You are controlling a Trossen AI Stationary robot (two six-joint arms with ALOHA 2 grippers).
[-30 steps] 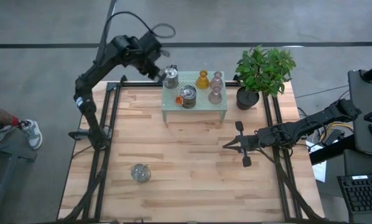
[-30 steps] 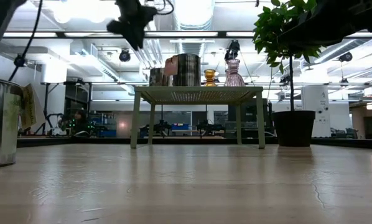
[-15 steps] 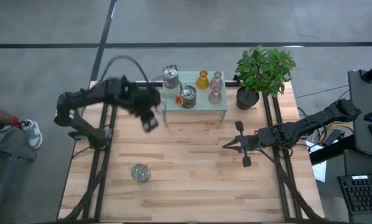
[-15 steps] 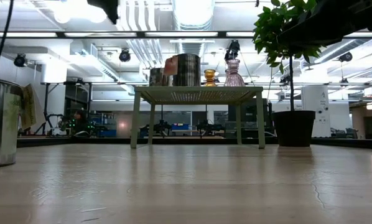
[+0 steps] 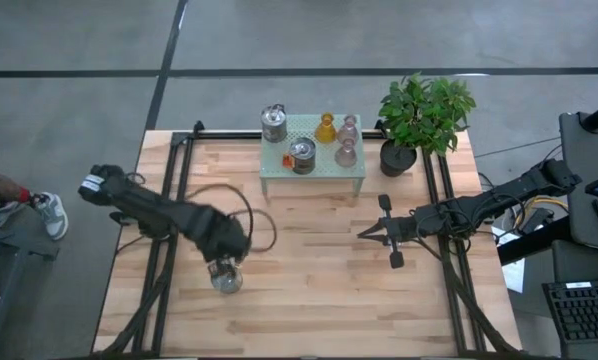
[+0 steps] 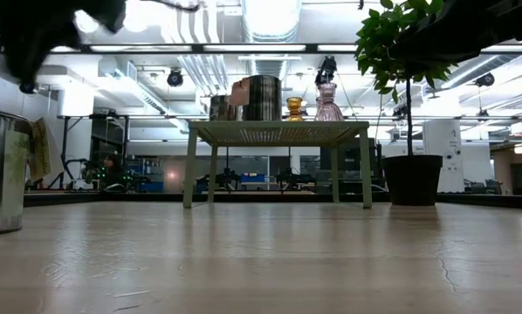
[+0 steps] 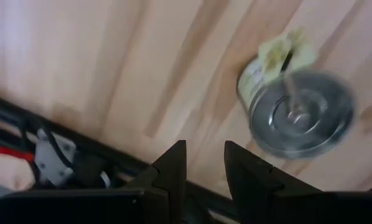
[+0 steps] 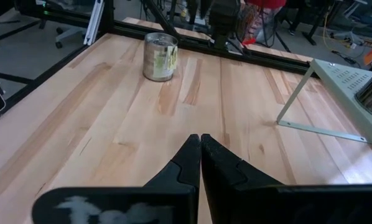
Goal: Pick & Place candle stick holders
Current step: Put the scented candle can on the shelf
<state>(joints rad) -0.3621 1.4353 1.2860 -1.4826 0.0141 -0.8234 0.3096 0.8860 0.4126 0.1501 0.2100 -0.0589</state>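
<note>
A silvery round jar [image 5: 226, 279] stands upright on the table near its left near part; it also shows in the low view [image 6: 1, 171], the left wrist view [image 7: 298, 113] and the right wrist view [image 8: 160, 56]. My left gripper [image 5: 228, 256] is open and empty, just beside and above it. Two silvery jars [image 5: 272, 123], one with an orange tag [image 5: 301, 155], an amber piece [image 5: 325, 128] and two pale pink pieces [image 5: 348, 126] stand on the pale green mesh shelf [image 5: 329, 174]. My right gripper [image 5: 364, 233] is shut and empty at the table's middle right.
A potted green plant [image 5: 424, 112] stands at the far right, next to the shelf. Dark frame rails [image 5: 176, 180] run along the table's left and right sides. Bare wood [image 5: 309, 280] lies between the jar and my right gripper.
My left gripper has swung from the jar at the shelf's far left corner toward the table's near edge and down, ending by the jar on the table. The jars on the shelf stay where they were.
</note>
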